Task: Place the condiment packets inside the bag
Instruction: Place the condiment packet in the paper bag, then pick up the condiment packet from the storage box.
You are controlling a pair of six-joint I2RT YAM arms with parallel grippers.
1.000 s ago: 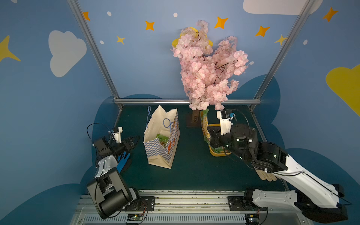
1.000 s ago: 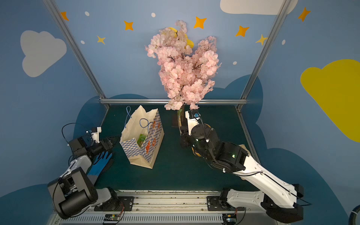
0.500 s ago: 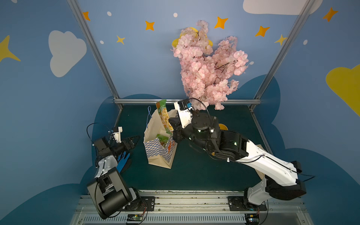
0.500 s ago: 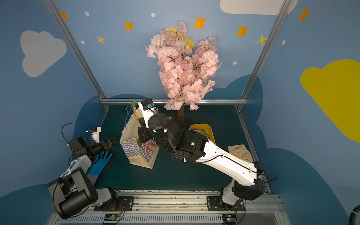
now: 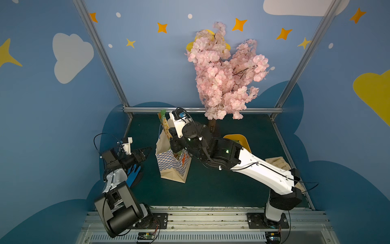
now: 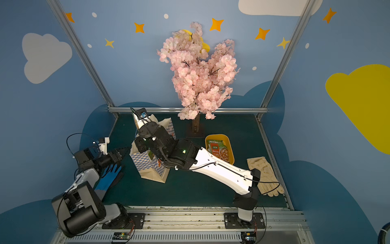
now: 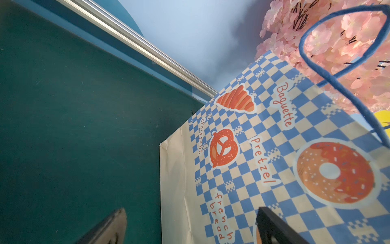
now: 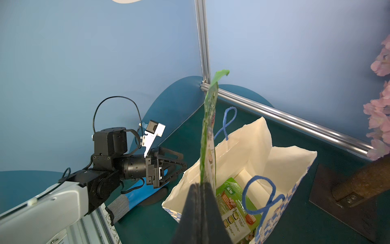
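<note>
A: Looks like the right tool (image 8: 201,186) pinched shut on the low end of a flat shiny green condiment packet (image 8: 209,126), stood upright just over the open mouth of the blue-and-white checked paper bag (image 8: 259,147). Also spotting a second green packet (image 8: 232,196) lying inside.

B: And the left tool (image 5: 148,149)?

A: Spread wide, holding nothing, just beside the bag's checked side. Cannot tell if touching.

B: So what could go wrong?

A: Might snag the floppy packet on a thin blue cord handle (image 8: 244,197) and fold it over instead of sliding it in. Might bump the soft paper rim and tip the bag, with nothing holding it steady. Could let go too soon and drop the packet onto the dark green tabletop (image 6: 200,190).

B: Anything hard to see?

A: Plenty. Cannot see much of the bag's mouth in both top views: blocked by the black arm. Hard to count the green packets left in the yellow plastic tub (image 6: 217,136). At least two, maybe more underneath. Cannot see how deep the bag goes either.
</note>
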